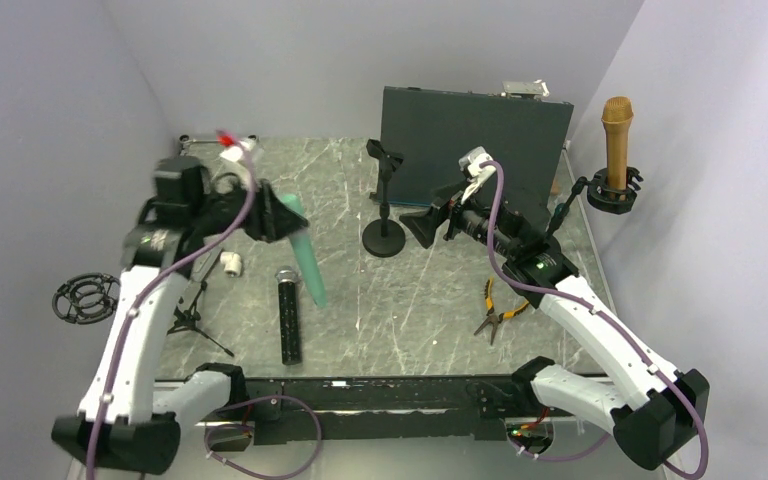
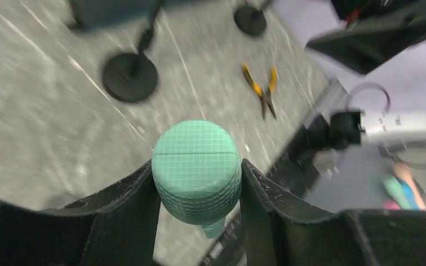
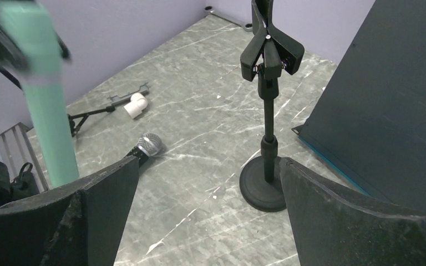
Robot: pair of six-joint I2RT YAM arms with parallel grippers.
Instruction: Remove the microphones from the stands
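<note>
My left gripper (image 1: 275,218) is clamped on the green microphone (image 1: 305,255), fingers pressing both sides of the mesh head (image 2: 197,166). The mic is in the air over the left part of the marble table (image 1: 410,300), tilted, with its handle pointing down and toward the near edge; it touches nothing else. My right gripper (image 1: 422,225) is wide open and holds nothing, level with and just right of the desktop mic stand (image 1: 385,215). The stand is upright on its round base and its clip (image 3: 269,52) is empty. A black microphone (image 1: 289,320) lies flat on the table below the green one. Orange-handled pliers (image 1: 498,310) lie near my right arm. A white pipe elbow (image 1: 232,263) is on the left. A gold microphone (image 1: 617,140) stands in a mount at the right wall. A dark panel (image 1: 470,140) stands at the back.
</note>
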